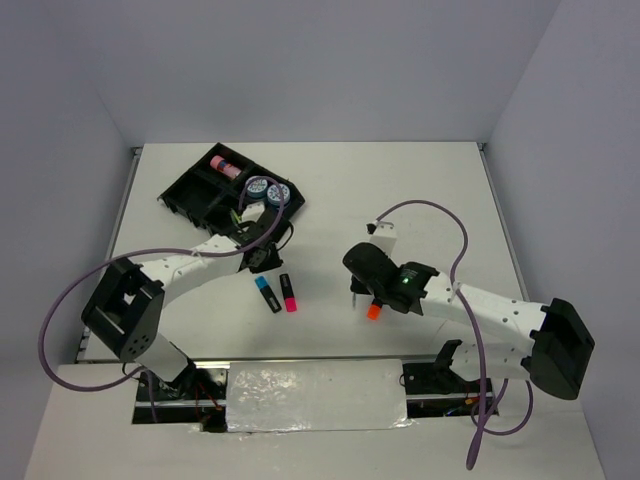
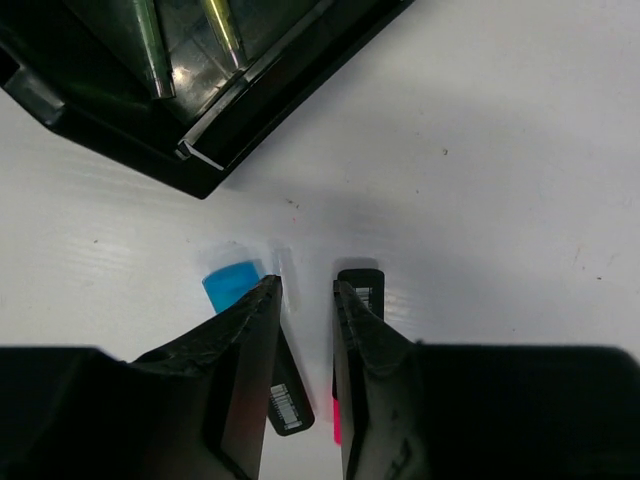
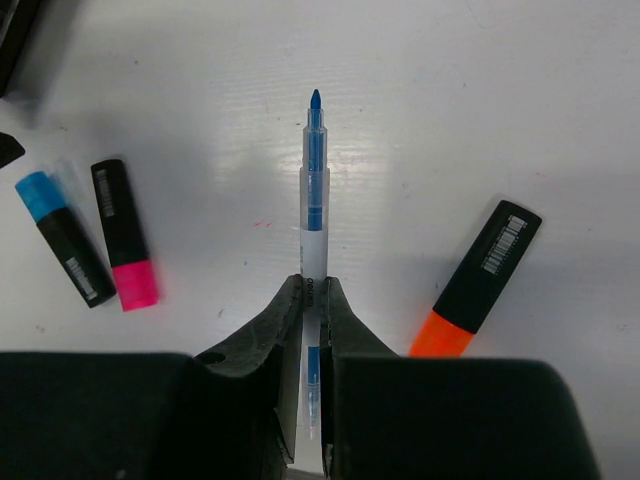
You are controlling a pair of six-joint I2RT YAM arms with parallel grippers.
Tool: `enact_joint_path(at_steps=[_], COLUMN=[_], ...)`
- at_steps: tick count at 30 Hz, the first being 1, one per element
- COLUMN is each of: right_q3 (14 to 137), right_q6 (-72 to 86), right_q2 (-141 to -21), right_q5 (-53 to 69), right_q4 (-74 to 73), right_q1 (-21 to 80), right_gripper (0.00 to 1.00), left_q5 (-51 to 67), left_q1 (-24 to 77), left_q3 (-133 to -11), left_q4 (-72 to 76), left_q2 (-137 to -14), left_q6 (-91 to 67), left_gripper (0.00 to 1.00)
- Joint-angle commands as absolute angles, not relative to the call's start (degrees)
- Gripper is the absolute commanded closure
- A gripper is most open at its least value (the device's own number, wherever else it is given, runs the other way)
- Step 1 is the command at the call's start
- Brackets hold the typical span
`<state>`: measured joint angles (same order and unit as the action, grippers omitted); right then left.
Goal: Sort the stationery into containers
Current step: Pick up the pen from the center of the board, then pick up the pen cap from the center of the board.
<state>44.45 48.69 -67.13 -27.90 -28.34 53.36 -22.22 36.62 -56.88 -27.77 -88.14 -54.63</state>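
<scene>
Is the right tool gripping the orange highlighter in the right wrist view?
No: the right tool is shut on a clear blue-tipped pen, while the orange highlighter lies free beside it.

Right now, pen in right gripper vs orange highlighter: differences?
The blue pen is thin with a clear barrel; the orange highlighter is stubby and black-bodied. The pen is clamped in the right gripper; the highlighter lies loose on the table. Both are outside the tray.

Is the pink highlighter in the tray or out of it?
Out. The pink highlighter lies flat on the white table beside the blue highlighter, apart from the black tray.
</scene>
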Motion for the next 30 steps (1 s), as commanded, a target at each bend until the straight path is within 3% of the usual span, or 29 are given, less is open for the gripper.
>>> enact_joint_path(at_steps=[1, 30], right_q3=[43.6, 41.22], right_q6=[47.81, 48.08], right_q2=[-65.04, -65.21], right_q5=[-30.24, -28.13], right_q4=[-28.04, -24.43], right_q1=[53.17, 53.0], right_gripper=[1.0, 1.0], left_q5=[-24.34, -22.41], left_q1=[36.74, 37.35], left_q3=[-58.97, -55.9], left_q4=[-27.33, -25.93], left_q2=[-89.99, -92.9], left_q6=[-56.78, -58.54], left_gripper=[0.61, 0.62])
